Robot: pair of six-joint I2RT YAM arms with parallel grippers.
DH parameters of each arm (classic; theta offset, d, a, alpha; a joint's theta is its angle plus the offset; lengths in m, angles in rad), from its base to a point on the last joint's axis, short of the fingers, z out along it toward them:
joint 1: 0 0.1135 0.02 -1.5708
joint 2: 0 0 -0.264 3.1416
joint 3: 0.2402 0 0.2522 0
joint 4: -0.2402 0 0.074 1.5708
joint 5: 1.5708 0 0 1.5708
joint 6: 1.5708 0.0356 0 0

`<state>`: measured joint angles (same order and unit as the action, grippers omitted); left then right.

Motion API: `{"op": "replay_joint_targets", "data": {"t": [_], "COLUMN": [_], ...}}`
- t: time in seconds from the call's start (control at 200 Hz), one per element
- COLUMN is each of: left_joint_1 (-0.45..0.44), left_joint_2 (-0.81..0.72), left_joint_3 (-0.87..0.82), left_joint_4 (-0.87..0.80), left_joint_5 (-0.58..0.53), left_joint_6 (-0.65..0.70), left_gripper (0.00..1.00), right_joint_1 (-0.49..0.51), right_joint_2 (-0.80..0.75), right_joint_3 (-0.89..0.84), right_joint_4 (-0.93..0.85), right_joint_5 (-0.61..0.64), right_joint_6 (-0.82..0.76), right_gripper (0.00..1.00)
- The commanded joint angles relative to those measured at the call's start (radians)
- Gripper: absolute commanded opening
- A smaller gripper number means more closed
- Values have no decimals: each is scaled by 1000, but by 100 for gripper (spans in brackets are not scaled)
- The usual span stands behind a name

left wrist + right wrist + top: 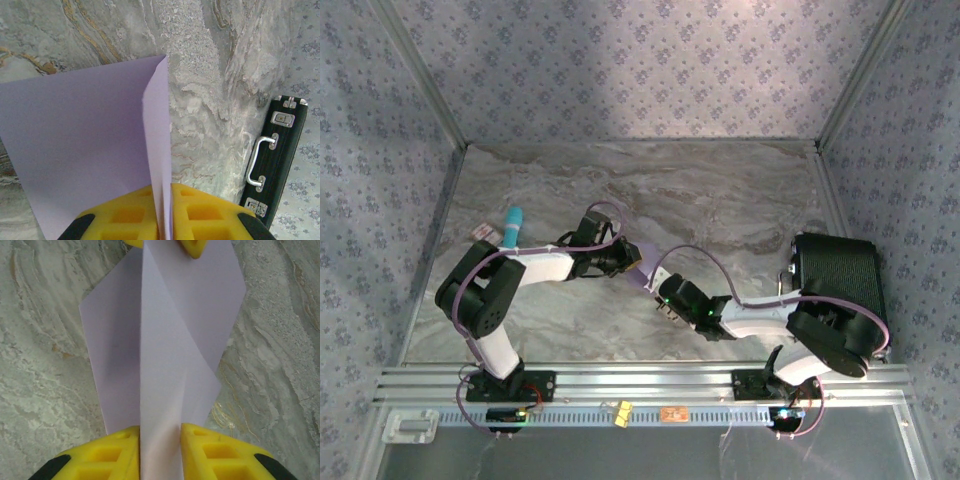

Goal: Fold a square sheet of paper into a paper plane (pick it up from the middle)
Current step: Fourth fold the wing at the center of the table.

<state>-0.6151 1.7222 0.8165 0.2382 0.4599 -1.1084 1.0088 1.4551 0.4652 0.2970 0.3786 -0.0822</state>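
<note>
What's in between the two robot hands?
The folded purple paper stretches from the left gripper to the right gripper. You can see it in the top view, and closer up in the right wrist view.

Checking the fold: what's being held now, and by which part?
The lavender paper: the left gripper pinches its folded crease at one end; the right gripper straddles the opposite end, grip uncertain.

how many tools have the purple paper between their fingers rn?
2. The left tool is pinched shut on one end of the folded paper. The right tool straddles the opposite end, but it is unclear whether it is fully clamped.
</note>
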Motion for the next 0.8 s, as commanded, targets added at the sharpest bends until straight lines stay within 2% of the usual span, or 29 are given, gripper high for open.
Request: {"op": "replay_joint_targets", "data": {"t": [0.0,0.28,0.8], "left_joint_1": [6,6,5], "left_joint_2": [-9,-9,-9], "left_joint_3": [21,23,27], "left_joint_4": [16,12,5], "left_joint_5": [19,18,13], "left_joint_6": [0,1,-2], "left_gripper": [13,12,13], "right_joint_1": [7,4,-11], "right_joint_2": [11,24,19], "right_joint_3": [13,12,-2], "right_joint_4": [13,13,48], "right_joint_5": [22,9,-27], "right_joint_6": [25,49,88], "right_gripper": [27,27,13]}}
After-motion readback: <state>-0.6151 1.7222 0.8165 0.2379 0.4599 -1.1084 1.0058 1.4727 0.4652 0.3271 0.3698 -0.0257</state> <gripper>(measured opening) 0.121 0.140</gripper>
